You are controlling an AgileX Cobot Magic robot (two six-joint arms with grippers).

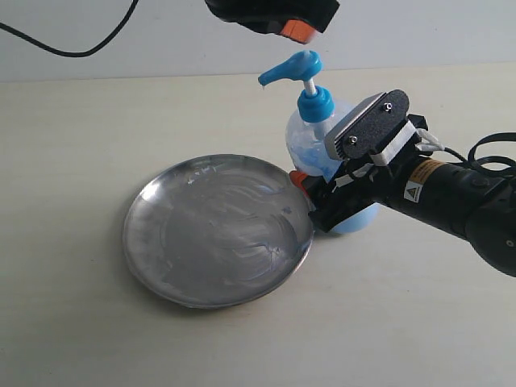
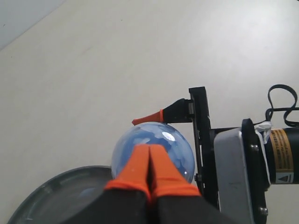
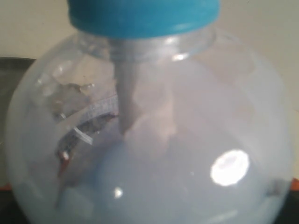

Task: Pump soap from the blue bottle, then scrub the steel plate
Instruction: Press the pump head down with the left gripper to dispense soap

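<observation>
1. Plate (image 1: 218, 234) sits on the counter (image 1: 81, 121), its right rim just beside the bottle base. It's streaky, and I can't make out any fresh soap on it.
2. Left fingers (image 2: 138, 170) are pressed together and empty, hanging just above the pump head (image 1: 292, 68) with a small gap. Use them as a pusher: go straight down on the head's centre, not out on the spout (image 1: 270, 77).
3. Bottle (image 1: 318, 137) is upright with the spout aimed at the plate. Whether the tip clears the rim is hard to tell, so check before pressing.
4. Right fingers (image 2: 148, 118) are clamped on the bottle's lower body. Grip firmly through the press, but the wall looks soft, so don't crush it.
</observation>
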